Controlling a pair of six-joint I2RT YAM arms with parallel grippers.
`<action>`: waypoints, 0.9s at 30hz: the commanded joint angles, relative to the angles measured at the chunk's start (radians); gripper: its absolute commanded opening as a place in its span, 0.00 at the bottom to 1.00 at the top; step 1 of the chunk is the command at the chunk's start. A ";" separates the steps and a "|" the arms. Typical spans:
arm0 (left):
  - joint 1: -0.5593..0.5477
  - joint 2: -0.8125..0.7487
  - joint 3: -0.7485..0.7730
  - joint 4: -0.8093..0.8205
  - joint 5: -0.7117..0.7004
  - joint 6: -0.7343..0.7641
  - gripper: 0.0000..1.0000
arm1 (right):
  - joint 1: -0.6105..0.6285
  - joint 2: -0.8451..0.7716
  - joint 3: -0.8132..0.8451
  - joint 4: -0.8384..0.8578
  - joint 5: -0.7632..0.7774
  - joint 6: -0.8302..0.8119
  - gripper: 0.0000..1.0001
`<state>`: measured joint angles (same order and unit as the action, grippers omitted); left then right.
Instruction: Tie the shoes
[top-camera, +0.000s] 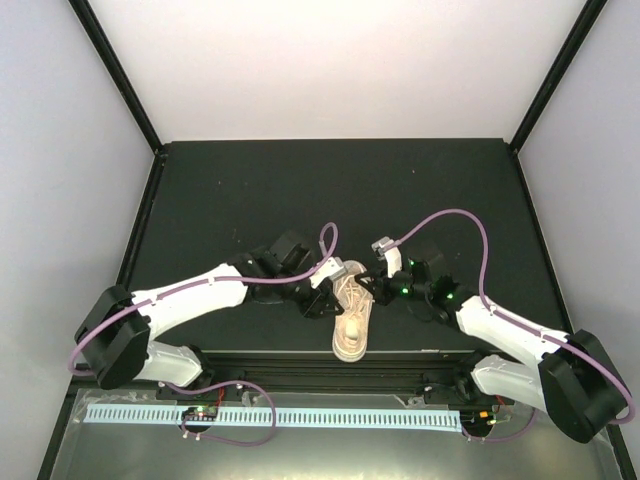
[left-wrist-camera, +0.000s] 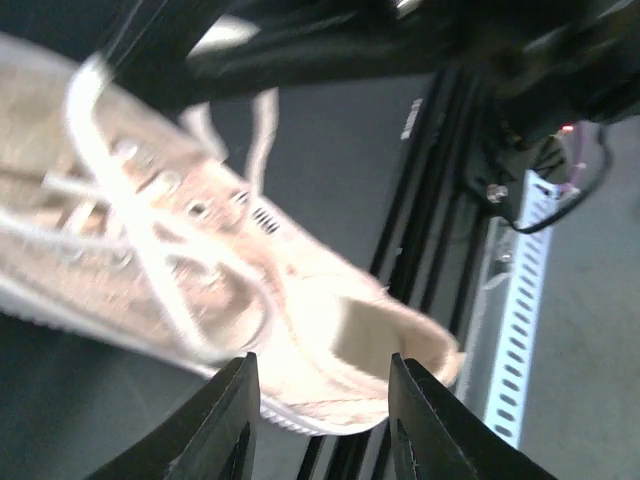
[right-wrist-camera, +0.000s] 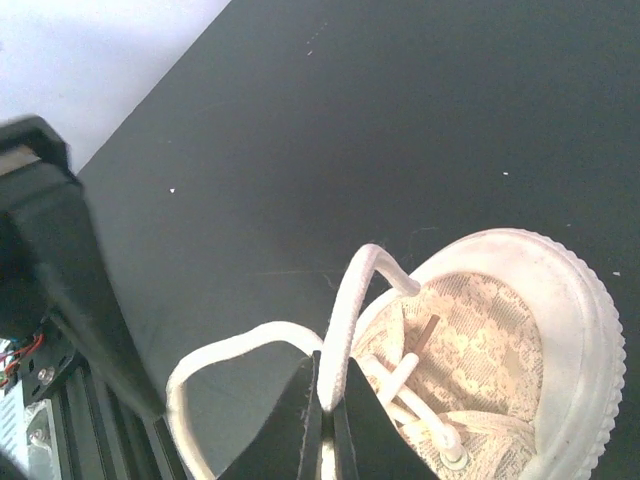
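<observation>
The top view alone showed the whole layout: the shoe (top-camera: 351, 315) lay at lower centre of the black table (top-camera: 250, 190), its long axis running up and down the frame. Its toe pointed to the top and its heel opening sat at the bottom, by the rail (top-camera: 300, 360). The left gripper (top-camera: 330, 300) sat just beside its left flank and the right gripper (top-camera: 372, 288) beside its right.

Only the right wrist view gave the grip. There the two fingers (right-wrist-camera: 300, 420) were pressed together on a white lace (right-wrist-camera: 345, 320), which rose from them and curved toward the rubber toe cap at right.

The left wrist view was blurred. Its fingers (left-wrist-camera: 225, 420) stood well apart at the bottom of the frame, the heel end lay just above the gap, and they seemed to hold nothing.
</observation>
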<state>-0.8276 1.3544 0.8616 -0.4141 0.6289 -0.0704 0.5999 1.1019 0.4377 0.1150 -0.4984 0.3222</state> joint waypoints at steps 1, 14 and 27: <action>-0.006 -0.026 -0.081 0.197 -0.150 -0.169 0.41 | -0.002 -0.004 -0.012 0.005 0.022 0.009 0.02; -0.010 -0.001 -0.250 0.473 -0.137 -0.440 0.55 | -0.002 -0.005 -0.007 -0.002 0.025 0.009 0.01; -0.006 -0.009 -0.250 0.476 -0.219 -0.491 0.02 | -0.001 -0.057 -0.022 -0.032 0.089 0.035 0.19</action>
<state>-0.8318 1.4117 0.6022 0.0982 0.4812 -0.5709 0.5999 1.0859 0.4305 0.0975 -0.4648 0.3389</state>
